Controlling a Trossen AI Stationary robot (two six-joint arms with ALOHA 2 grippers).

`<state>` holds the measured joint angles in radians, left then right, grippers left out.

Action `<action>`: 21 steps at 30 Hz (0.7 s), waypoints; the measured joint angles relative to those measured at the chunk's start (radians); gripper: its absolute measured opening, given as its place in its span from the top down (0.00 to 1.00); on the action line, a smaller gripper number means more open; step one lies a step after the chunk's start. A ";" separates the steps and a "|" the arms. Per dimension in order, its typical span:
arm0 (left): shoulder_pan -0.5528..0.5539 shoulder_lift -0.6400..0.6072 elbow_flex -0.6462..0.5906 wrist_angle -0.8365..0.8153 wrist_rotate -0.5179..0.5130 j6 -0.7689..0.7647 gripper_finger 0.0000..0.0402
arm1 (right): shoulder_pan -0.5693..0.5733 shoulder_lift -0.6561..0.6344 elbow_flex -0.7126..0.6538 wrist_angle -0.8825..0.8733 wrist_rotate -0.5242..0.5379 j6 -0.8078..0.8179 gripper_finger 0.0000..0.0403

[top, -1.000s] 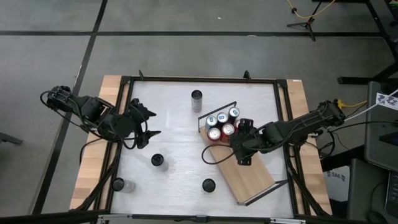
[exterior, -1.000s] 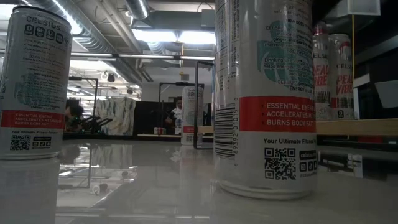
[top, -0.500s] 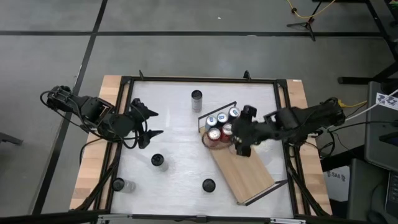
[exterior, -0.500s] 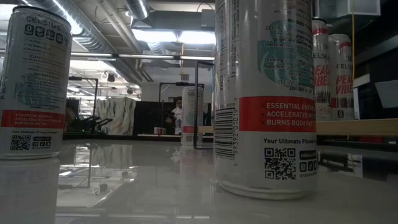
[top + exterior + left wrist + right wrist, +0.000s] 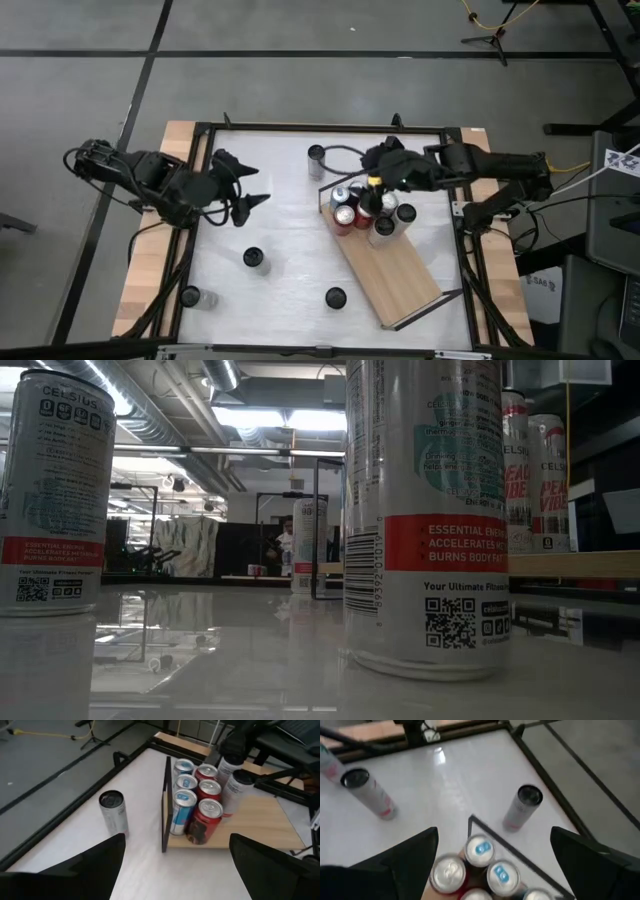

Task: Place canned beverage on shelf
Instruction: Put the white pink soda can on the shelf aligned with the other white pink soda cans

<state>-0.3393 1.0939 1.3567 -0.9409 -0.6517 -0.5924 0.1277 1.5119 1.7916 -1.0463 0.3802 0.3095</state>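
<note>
I read this as the gap between placements: eight cans sit clustered at the far end of the shelf, none in either gripper.

Right gripper hangs above that cluster, near the lone can at the far edge of the surface; its wrist view shows the fingers spread wide, nothing between them. Left gripper waits over the left part of the surface, released too, its fingers framing an empty gap.

Four cans left loose on the surface: the far one, one mid-left, one at the near left corner, one near centre.

My judgement: next move is a descent onto the far can, which is closest to the right gripper, squaring the fingers round it without clipping the wire rail.

Views compared: the high view alone counts all loose cans. The left wrist view shows the shelf cans upright and packed tight. The low view shows neither gripper, only two can bodies close up.
</note>
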 joint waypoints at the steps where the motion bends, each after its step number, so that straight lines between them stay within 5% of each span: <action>1: 0.006 0.000 0.000 0.003 0.011 -0.001 0.13 | -0.007 0.000 0.000 0.013 -0.010 0.000 0.07; 13: -0.040 0.030 0.000 -0.006 0.323 -0.287 0.13 | -0.030 0.024 0.000 0.057 -0.192 -0.002 0.07; 21: -0.148 0.129 0.000 -0.068 0.353 -0.371 0.13 | -0.029 0.070 0.000 0.050 -0.300 -0.004 0.07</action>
<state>-0.4873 1.2227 1.3567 -1.0085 -0.2992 -0.9631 0.0982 1.5818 1.7916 -0.9964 0.0798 0.3051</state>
